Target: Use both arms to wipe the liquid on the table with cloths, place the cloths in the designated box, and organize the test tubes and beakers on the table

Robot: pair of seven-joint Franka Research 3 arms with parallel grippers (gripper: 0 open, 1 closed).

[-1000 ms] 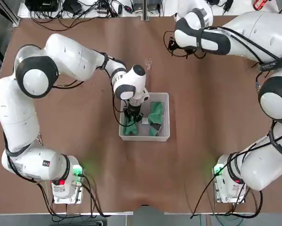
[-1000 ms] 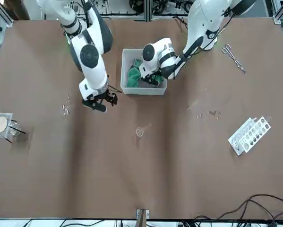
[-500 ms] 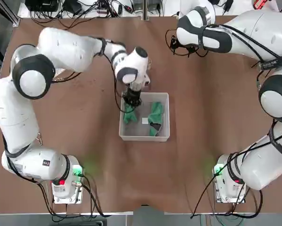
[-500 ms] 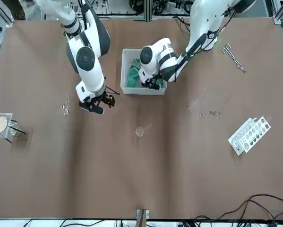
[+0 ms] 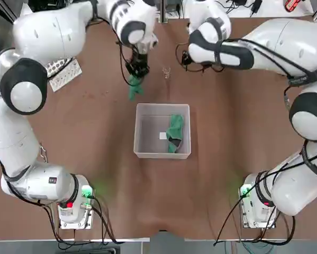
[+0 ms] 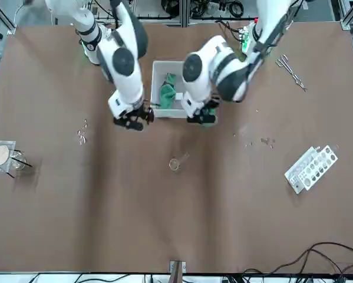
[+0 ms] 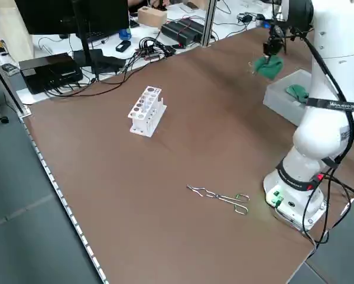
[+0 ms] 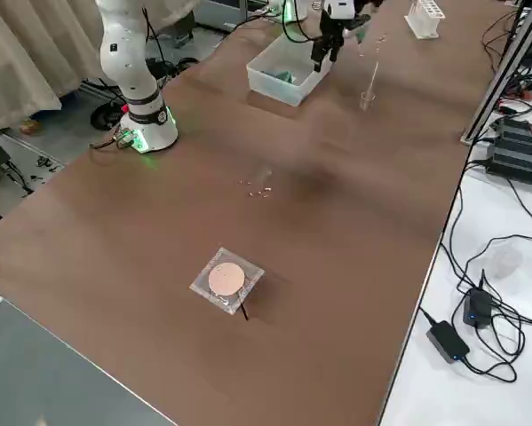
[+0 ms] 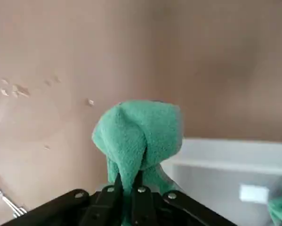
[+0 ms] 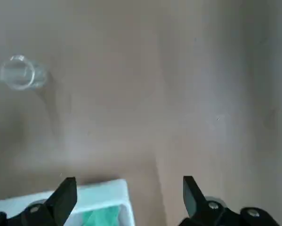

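Note:
My left gripper (image 9: 129,190) is shut on a green cloth (image 9: 138,136), which hangs bunched from its fingers. In the top view this cloth (image 5: 134,90) is in the air just beyond the far left corner of the pale box (image 5: 142,154). A second green cloth (image 5: 174,132) lies inside the box on its right side. My right gripper (image 10: 129,197) is open and holds nothing, above the table past the box's far edge. An upright test tube (image 5: 166,71) stands between the two grippers. The beaker (image 6: 2,156) on its wire stand sits far out on my right.
A white rack (image 5: 63,74) with round holes lies far left on the table. Metal tongs (image 6: 291,65) lie near the left arm's base side. Small liquid spots (image 6: 264,141) show between the box and the rack, and more droplets (image 6: 82,132) show toward the beaker.
The left gripper shut on one green cloth inside the box, lifted it out and carried it toward the table's far side. The right gripper shifted slightly toward the box.

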